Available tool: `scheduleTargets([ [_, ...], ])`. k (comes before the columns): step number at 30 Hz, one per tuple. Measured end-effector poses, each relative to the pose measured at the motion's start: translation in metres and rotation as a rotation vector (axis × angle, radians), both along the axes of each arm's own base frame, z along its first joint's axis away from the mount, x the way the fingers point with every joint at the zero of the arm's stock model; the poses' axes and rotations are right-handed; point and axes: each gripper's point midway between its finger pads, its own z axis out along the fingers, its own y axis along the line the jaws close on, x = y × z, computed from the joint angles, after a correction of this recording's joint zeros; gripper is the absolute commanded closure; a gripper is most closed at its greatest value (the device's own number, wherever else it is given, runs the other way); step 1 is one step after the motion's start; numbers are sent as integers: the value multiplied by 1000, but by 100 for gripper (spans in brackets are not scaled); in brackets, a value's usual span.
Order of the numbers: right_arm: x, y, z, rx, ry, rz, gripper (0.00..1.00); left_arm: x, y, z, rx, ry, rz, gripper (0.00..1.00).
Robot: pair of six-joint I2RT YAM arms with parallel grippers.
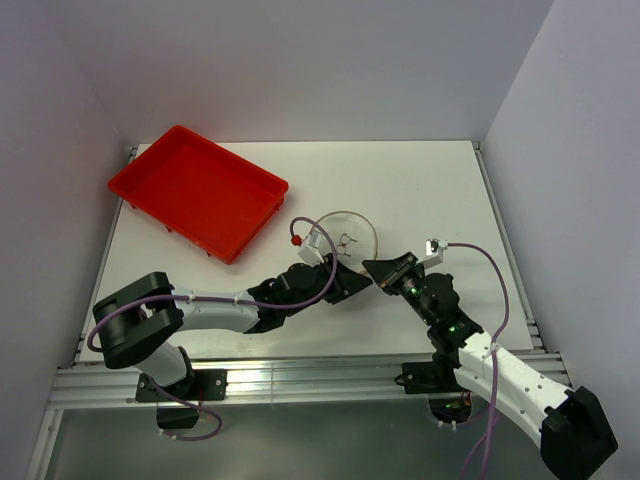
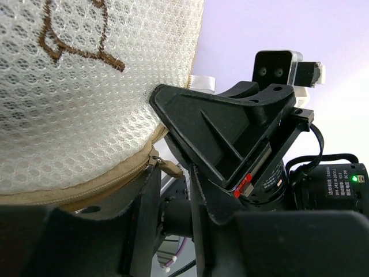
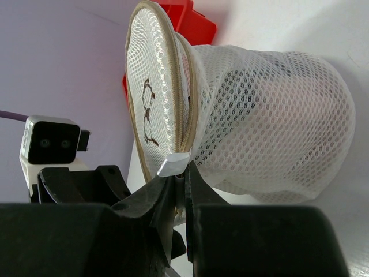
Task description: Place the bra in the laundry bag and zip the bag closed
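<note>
Right gripper (image 3: pixel 180 178) clamps the white tab (image 3: pixel 172 165) — bracing the laundry bag (image 3: pixel 271 115); left gripper (image 2: pixel 174 187) at the zipper pull (image 2: pixel 167 167), grip unclear.

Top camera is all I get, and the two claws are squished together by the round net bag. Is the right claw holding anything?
Observer: Yes. The right wrist view shows the right gripper pinched shut on a small white tab at the zipper rim of the laundry bag.
Operator: What about the left claw?
Observer: The left wrist view shows a beige zipper pull hanging just above the left gripper. I can't tell whether that gripper is holding anything.
Operator: Is the bra inside?
Observer: Through the mesh, the right wrist view shows only something pinkish and a dim dark patch, so I can't say.
</note>
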Motion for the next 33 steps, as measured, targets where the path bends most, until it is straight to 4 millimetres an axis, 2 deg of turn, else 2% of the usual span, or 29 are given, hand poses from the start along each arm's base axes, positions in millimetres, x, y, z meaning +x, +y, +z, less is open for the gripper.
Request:
scheduleTargets([
  [3, 0, 0, 0, 0, -1, -2, 100, 0, 0, 1, -4, -2, 0, 58],
  [5, 0, -1, 0, -1, -1, -3, 100, 0, 0, 1, -5, -2, 1, 57],
  [13, 0, -1, 0, -4, -2, -4, 100, 1, 2, -1, -1, -3, 6, 88],
  [14, 0, -1, 0, -4, -3, -6, 100, 0, 2, -3, 2, -3, 6, 94],
  [16, 1, -1, 0, -6, -2, -10, 100, -1, 4, -7, 11, 2, 6, 100],
  [20, 1, -1, -4, -21, 3, -6, 100, -4, 10, -14, 32, 6, 7, 100],
  [25, 3, 2, -7, -66, 13, 11, 100, -6, 18, -3, 37, -25, 3, 100],
  [29, 8, 6, 4, -101, -11, 33, 100, -5, 33, 1, 48, -46, 20, 100],
  [33, 11, 6, 6, -134, -15, 49, 100, -2, 52, -3, 68, -60, 48, 100],
])
